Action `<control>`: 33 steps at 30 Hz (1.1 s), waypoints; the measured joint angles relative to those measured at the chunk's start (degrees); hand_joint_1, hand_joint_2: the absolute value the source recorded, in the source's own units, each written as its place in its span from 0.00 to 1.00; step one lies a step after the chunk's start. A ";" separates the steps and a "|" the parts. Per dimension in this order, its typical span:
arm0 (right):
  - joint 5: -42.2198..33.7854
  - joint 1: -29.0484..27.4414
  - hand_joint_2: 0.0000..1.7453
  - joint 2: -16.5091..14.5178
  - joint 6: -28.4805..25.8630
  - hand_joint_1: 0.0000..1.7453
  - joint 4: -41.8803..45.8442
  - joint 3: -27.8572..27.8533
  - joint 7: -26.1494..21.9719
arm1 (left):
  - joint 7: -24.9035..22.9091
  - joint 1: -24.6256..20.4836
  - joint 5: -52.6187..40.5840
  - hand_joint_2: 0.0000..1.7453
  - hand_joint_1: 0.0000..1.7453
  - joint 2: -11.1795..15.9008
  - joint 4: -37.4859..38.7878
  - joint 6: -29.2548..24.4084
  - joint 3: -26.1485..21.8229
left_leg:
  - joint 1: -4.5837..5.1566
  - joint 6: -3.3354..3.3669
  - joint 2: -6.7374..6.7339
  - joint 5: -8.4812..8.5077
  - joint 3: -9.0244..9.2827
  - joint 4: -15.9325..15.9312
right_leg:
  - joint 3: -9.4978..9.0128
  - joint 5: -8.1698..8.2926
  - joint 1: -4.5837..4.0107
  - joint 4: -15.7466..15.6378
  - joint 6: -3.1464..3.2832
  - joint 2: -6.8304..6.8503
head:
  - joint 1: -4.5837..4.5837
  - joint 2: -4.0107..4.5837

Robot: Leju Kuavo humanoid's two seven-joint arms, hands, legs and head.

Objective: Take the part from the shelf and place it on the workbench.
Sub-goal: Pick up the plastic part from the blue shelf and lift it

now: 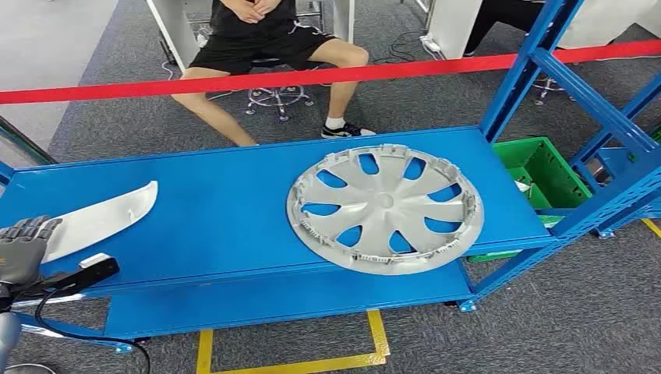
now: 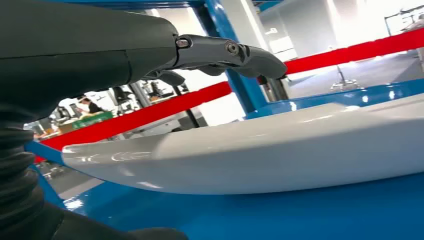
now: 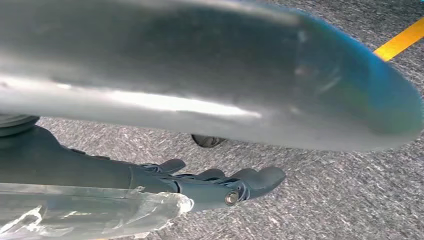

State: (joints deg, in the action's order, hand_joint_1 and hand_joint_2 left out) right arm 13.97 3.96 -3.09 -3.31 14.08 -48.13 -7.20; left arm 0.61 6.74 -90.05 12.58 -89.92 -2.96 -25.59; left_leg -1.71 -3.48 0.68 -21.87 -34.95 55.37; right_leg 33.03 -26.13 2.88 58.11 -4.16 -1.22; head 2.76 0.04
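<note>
Now L hand [image 1: 23, 249] over curved trim [image 1: 101, 218], blue shelf [image 1: 218, 202]

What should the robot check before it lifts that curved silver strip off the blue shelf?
1. Left hand at the strip: ok, it lies over the strip's near end.
2. Firm grip: cannot tell; in the wrist view the fingers arch above the strip, contact unseen.
3. Strip free to lift: ok, nothing lies on it.
4. Wheel cover clear of the strip: ok, bare shelf between them.
5. Right hand free: ok, it hangs over carpet, holding nothing.
6. Person behind the red tape: ok.
</note>
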 joint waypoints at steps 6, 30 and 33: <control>0.74 0.03 0.00 -0.08 -0.07 0.00 0.04 -0.79 -0.03 | 2.18 0.48 0.00 1.00 0.00 -0.82 0.15 -0.18 -0.17 | 0.00 0.00 0.00 0.00 0.00 0.00 | -0.01 0.00 0.00 0.00 0.00 0.01 | -0.01 0.00; 2.49 0.09 0.00 -0.08 -0.57 0.00 0.59 -3.31 -0.29 | 1.58 -0.61 0.02 1.00 1.00 -3.69 0.59 3.54 -3.21 | 0.01 0.01 0.01 0.00 0.02 0.00 | -0.04 0.00 0.00 -0.01 0.00 0.03 | 0.00 0.00; 2.53 0.11 0.00 -0.08 -0.66 0.00 0.64 -3.69 -0.43 | 1.66 -0.93 0.02 1.00 1.00 -3.93 0.59 3.47 -3.39 | 0.01 0.01 0.01 0.00 0.02 0.00 | -0.04 0.00 0.00 -0.01 0.00 0.02 | -0.01 0.00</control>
State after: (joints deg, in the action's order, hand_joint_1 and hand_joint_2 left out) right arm 16.50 4.07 -3.17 -3.97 14.72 -51.82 -7.63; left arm 2.27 5.81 -90.03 8.64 -89.33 0.51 -28.99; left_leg -1.70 -3.47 0.69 -21.87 -34.93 55.37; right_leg 32.99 -26.14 2.88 58.10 -4.16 -1.20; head 2.75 0.04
